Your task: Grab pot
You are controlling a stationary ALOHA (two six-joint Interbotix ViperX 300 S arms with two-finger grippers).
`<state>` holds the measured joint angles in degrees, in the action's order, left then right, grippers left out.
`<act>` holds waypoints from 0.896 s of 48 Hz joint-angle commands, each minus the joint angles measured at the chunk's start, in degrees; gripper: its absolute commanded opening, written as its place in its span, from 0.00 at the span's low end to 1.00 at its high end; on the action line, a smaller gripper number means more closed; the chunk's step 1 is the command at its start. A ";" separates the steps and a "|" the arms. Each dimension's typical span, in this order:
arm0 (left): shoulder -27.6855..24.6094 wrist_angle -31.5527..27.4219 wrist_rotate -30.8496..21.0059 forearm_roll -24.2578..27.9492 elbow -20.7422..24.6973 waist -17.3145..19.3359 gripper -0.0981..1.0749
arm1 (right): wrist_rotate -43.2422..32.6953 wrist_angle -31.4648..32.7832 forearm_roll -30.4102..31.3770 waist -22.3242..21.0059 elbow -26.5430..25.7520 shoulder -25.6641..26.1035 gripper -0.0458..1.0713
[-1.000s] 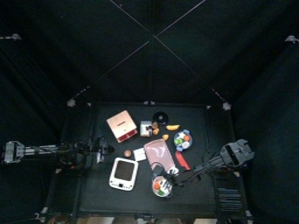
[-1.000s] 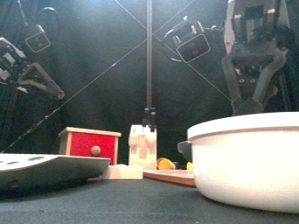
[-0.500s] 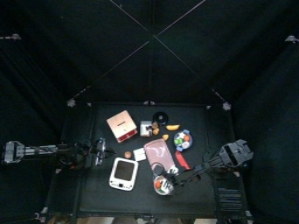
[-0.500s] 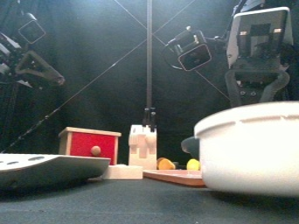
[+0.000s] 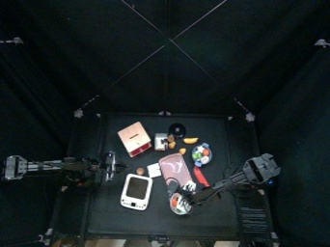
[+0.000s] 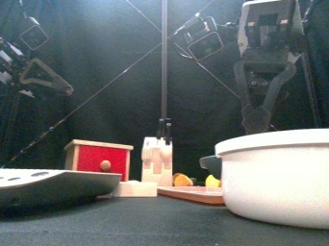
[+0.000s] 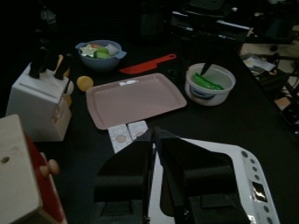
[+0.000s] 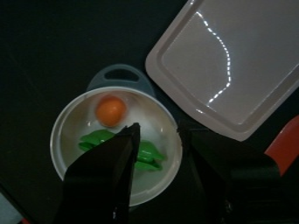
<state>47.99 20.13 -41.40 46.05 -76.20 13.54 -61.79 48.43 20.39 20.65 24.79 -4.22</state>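
Pot (image 8: 117, 147): smooth pale plastic, slight sheen along the rim; in the front view its outer wall (image 6: 276, 178) looks matt white. Orange ball (image 8: 110, 109) inside: smooth, faintly glossy. Green pieces (image 8: 149, 154): smooth plastic look. Pink tray (image 8: 222, 66): glossy plastic, with bright streaks of reflected light. Table (image 8: 47, 52): matt black. Red box (image 6: 99, 159): painted, satin finish. White gadget (image 6: 45, 185): smooth plastic casing.

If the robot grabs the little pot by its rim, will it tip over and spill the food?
The pot looks stiff and light, like toy plastic, so it probably won't bend. A grip on one side of the rim might tilt it. The loose orange ball inside could then roll out.
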 commanded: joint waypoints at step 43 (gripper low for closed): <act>-0.18 0.35 0.62 -1.67 0.26 0.35 0.56 | -0.53 -13.36 0.18 -3.16 8.61 1.05 0.45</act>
<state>47.99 20.13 -40.87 44.65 -76.55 13.71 -62.23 34.89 20.39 18.02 34.01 -4.22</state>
